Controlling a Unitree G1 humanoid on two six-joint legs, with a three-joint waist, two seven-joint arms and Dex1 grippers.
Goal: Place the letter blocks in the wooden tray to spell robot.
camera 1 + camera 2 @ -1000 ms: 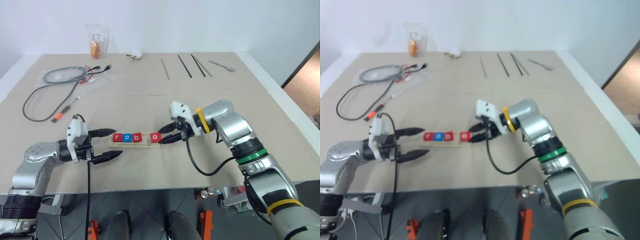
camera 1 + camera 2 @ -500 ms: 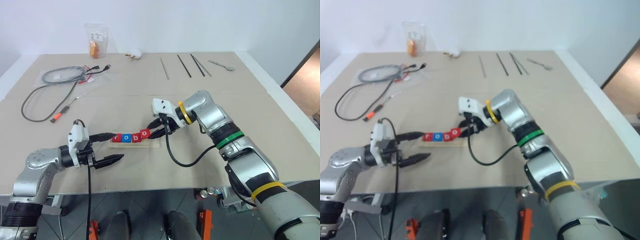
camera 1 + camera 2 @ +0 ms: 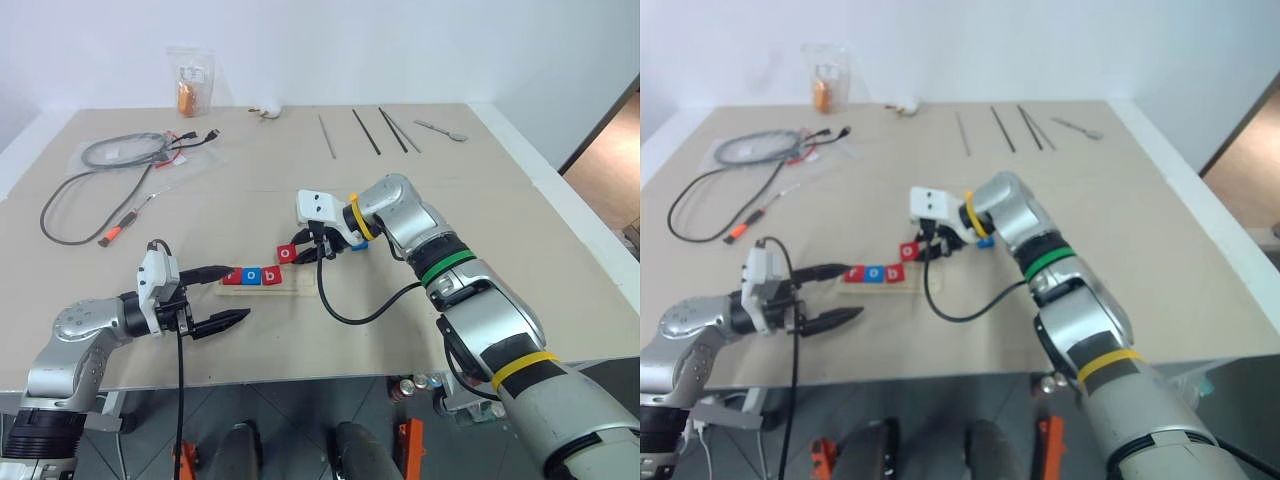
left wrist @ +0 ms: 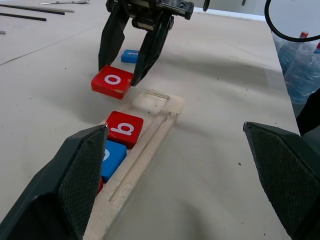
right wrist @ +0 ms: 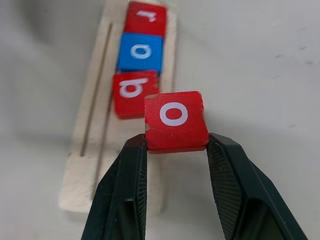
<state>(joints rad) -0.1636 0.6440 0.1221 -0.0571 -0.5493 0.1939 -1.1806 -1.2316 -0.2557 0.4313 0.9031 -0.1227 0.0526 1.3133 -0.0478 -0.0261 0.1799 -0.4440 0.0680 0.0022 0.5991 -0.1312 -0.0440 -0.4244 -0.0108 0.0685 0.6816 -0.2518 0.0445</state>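
Right gripper (image 5: 175, 150): fingers clamped on the two side edges of a red "o" block (image 5: 175, 120), holding it in the air above the bare end of the wooden tray (image 4: 150, 135). Letter face up, block roughly level.

Left gripper (image 3: 220, 295): fingers spread wide, holding nothing, level, tips just off the tray's "r" end, not touching it.

Tray contents, in a row from the "r" end: red "r" block (image 5: 146, 17), blue "o" block (image 5: 141, 51), red "b" block (image 5: 135, 91), all touching side to side. Remaining tray length past the "b" is bare — room for about two tiles. Thin groove runs along one long edge.

Blue "t" block (image 4: 131, 55) lies flat on the tabletop (image 3: 480, 200) just beyond the right gripper, apart from the tray.

Open room: bare tabletop all around the tray on the near side and to the right. Cables (image 3: 110, 170) far left, thin rods (image 3: 365, 130) and a spoon (image 3: 443, 128) at the far edge, a clear pouch (image 3: 192, 80) at the back — all well apart from the work area.

Change since a second ago: then the red "o" was already held in the air by the tray's open end between the right fingers; now it is carried toward the "b" and toward the far side. Right arm has swung inward. Left gripper unchanged.
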